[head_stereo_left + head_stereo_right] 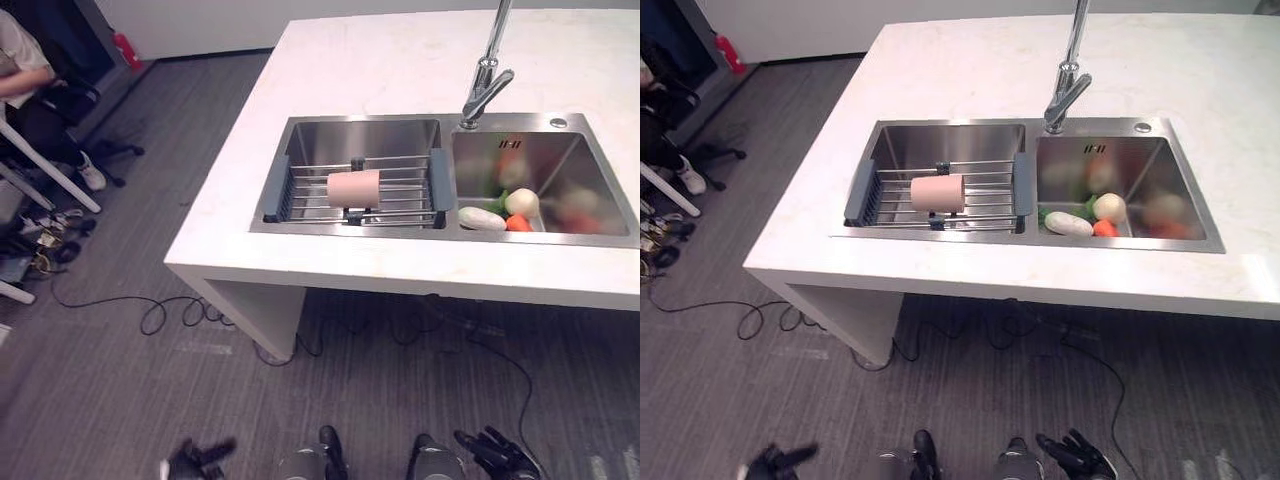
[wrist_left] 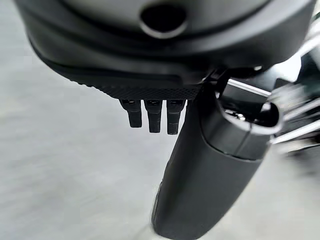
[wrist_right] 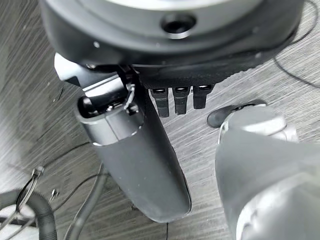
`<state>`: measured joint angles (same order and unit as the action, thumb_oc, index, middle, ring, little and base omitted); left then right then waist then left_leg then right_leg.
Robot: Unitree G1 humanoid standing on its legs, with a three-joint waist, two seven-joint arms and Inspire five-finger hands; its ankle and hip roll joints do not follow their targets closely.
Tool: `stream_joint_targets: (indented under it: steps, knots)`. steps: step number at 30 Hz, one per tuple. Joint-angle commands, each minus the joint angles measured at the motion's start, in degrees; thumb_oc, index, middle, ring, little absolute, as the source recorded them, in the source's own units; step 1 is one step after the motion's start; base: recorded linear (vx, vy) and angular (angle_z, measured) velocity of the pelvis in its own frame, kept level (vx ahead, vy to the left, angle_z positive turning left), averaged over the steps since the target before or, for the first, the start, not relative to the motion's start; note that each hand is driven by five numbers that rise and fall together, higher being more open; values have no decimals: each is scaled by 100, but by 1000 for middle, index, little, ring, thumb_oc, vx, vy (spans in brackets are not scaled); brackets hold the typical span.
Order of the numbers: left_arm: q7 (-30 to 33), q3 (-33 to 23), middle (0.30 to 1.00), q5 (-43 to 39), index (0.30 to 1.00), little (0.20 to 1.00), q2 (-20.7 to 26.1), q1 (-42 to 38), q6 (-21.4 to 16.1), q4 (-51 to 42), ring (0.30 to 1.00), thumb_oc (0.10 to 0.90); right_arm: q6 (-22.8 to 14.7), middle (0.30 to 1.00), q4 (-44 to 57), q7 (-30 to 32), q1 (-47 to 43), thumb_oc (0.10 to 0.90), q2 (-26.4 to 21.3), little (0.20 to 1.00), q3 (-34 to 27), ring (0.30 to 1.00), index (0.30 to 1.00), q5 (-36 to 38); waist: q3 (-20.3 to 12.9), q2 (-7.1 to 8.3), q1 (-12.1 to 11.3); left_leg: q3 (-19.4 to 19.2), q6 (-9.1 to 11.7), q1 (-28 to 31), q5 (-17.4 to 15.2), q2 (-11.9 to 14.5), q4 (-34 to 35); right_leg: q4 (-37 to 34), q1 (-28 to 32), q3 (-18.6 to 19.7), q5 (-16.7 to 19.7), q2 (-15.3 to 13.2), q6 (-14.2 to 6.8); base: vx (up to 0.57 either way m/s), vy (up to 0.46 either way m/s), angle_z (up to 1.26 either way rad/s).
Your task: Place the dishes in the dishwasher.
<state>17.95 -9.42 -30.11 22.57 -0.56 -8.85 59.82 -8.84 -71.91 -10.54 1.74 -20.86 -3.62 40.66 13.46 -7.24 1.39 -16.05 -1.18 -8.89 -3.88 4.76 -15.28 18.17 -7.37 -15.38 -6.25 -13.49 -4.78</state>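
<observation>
Pink cup (image 1: 354,187) on its side on the sink rack (image 1: 400,186), well apart from both hands. Left hand (image 1: 197,460) and right hand (image 1: 497,452) low by the floor, fingers (image 3: 174,101) straight, holding nothing.

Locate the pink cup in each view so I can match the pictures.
Left eye view: the pink cup lies on its side on the wire rack across the left sink basin.
Right eye view: same spot, cup at, left of picture centre.
Left wrist view: not in it.
Right wrist view: not in it.
Shared landmark: the faucet, at, behind the divider between the basins.
</observation>
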Motion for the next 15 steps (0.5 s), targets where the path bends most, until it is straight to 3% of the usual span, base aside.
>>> stream_joint_targets:
  steps: [1, 2, 3, 5, 7, 11, 14, 15]
  knots:
    - [1035, -339, 900, 637, 900, 900, 720, -115, -550, -403, 900, 800, -332, 900, 78, -46, -127, 800, -94, 900, -155, 900, 900, 51, 0, -6, -68, 897, 575, -142, -431, 259, -191, -98, 357, 91, -570, 97, -196, -43, 31, -12]
    - [1371, -690, 900, 1016, 900, 900, 1146, -33, -813, -757, 900, 800, -371, 900, 66, -48, -75, 800, -63, 900, -162, 900, 900, 63, -1, -23, -127, 920, 539, -152, -456, 214, -191, -98, 361, 83, -567, 73, -218, -32, 0, -10]
    - [1390, -890, 900, 1140, 900, 900, 1478, 38, -834, -1053, 900, 800, -396, 900, 93, -30, -26, 800, -28, 900, -152, 900, 900, 74, -11, -24, -154, 927, 526, -159, -468, 204, -191, -98, 355, 77, -557, 67, -232, -25, -21, -8]
    - [1453, -1084, 900, 1400, 900, 900, 1863, 86, -1029, -1280, 900, 800, -407, 900, 114, -20, 7, 800, 6, 900, -134, 900, 900, 100, -29, -10, -170, 928, 509, -165, -482, 195, -191, -98, 347, 74, -552, 67, -241, 0, -41, -4]
    - [1437, -1383, 900, 1639, 900, 900, 2746, 4, -1404, -1920, 900, 800, -397, 900, 197, 3, 65, 800, 33, 900, -56, 900, 900, 177, -81, 3, -160, 880, 503, -147, -520, 203, -191, -98, 349, 81, -549, 72, -262, 15, -54, 0]
    - [1286, -1406, 900, 1953, 900, 900, 3354, -333, -1437, -2788, 900, 800, -332, 900, 301, 41, 72, 800, 65, 900, 21, 900, 900, 225, -142, 22, -122, 831, 517, -115, -557, 205, -191, -98, 355, 91, -554, 76, -286, 36, -40, 2]
    - [1021, -1277, 900, 2005, 900, 900, 3537, -621, -1700, -3230, 900, 800, -277, 900, 370, 74, 66, 800, 99, 900, 77, 900, 900, 219, -182, 37, -78, 804, 522, -81, -586, 203, -191, -98, 359, 125, -560, 88, -296, 55, -40, 0]
    - [385, -1132, 900, 1422, 900, 900, 3606, -884, -1814, -3731, 900, 800, -222, 900, 445, 119, 81, 800, 126, 900, 121, 900, 900, 204, -216, 52, -36, 772, 530, -53, -607, 214, -191, -98, 358, 148, -562, 94, -306, 63, -55, -2]
